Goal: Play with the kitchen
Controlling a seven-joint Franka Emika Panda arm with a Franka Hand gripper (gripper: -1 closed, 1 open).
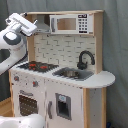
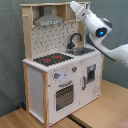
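A robot test setup is suggested rather than a real home kitchen. A dark grey fabric backdrop [image 1: 116, 45] is hung behind everything in both exterior views, and a child-sized white and light-wood toy kitchen [image 2: 60, 80] is placed on a light wooden tabletop [image 2: 102, 110].

Grey curtain [image 1: 117, 45] behind; wooden tabletop [image 2: 100, 112] below.

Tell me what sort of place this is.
Probably a lab or test space, not a real kitchen. The kitchen is a child's toy of white panels and light wood, standing alone before a plain grey curtain, with a white robot arm reaching its upper cabinet.
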